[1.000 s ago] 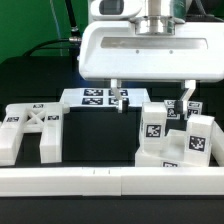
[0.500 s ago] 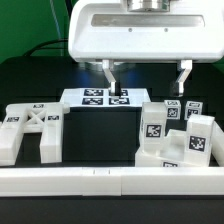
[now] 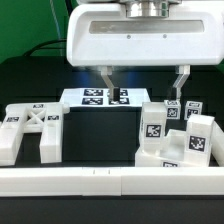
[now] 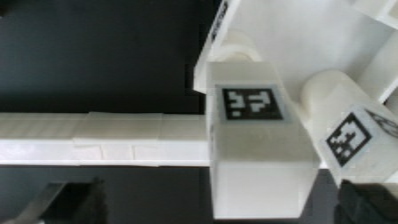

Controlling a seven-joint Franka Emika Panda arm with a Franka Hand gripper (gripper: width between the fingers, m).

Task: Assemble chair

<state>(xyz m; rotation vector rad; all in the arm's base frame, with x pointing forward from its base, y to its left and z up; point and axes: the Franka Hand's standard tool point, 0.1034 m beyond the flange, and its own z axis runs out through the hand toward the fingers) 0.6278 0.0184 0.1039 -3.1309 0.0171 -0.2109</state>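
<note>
Gripper (image 3: 144,95): jaws released and spread wide, grasping nothing; it hangs above the table (image 3: 100,135), over the back of the block cluster.
X-braced panel (image 3: 30,128): rests by the table's front edge at the exterior view's left, just behind the border rail (image 3: 100,180).
Leg blocks (image 3: 170,138): clustered, standing slightly apart, by the front edge at the exterior view's right.
Marker board (image 3: 95,97): flat, mid-table, behind both.

A white tagged block (image 4: 258,150) stands on a white base piece; a second tagged block (image 4: 356,125) sits just beside it, and a long white rail (image 4: 89,138) reaches its opposite side.
</note>
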